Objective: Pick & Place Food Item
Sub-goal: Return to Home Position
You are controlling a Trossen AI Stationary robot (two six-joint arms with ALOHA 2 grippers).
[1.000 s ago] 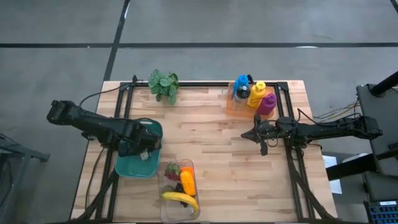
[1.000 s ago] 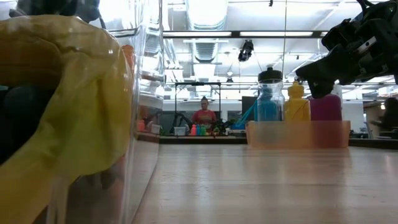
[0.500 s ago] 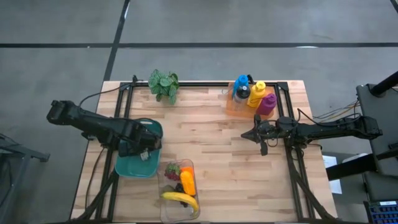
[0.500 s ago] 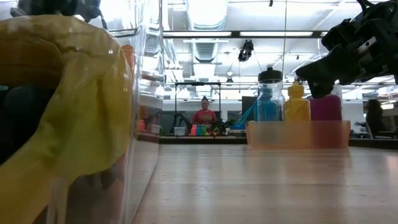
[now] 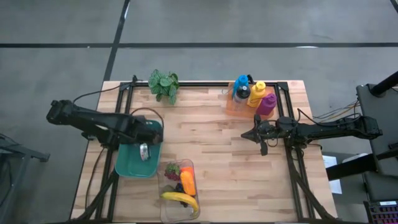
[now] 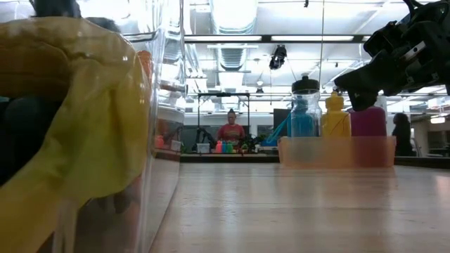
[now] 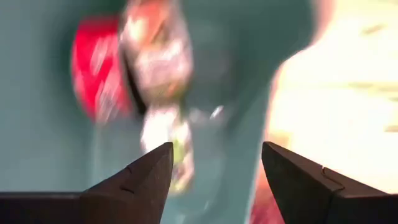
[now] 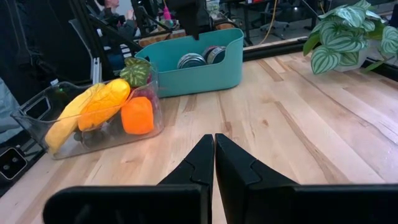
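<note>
The left gripper [image 7: 216, 152] is held wide open, and nothing is gripped between its fingers. It is hung over the blue bin [image 5: 126, 167], by the bin's edge nearest the plant [image 5: 163, 84]. Inside the bin, the red tuna can [image 7: 93, 71] is seen lying against a second can [image 7: 155, 53]. A third can [image 7: 169, 146] with some green on it is seen there too. That view is blurred, so it can only be said that it may be the green tuna can.

The right gripper [image 8: 214, 142] is shut tight, with its fingers pressed together, and nothing is held. It is kept low over the bare wood of the table [image 5: 211, 155], on the right side, well apart from the bin.

A clear box [image 5: 169, 211] is placed just beside the bin. A banana [image 5: 180, 198] and other fruit are kept in it. Four bottles [image 5: 255, 93] are stood in an orange tray [image 5: 231, 109] at a far corner.

In the low view the bin is hidden behind the clear box. A person [image 6: 230, 130] is seen far off in the room.

Since a second ago the left gripper has been drawn back toward the plant side of the bin. The middle of the bin was covered then and is now shown. The right arm has not been moved.
</note>
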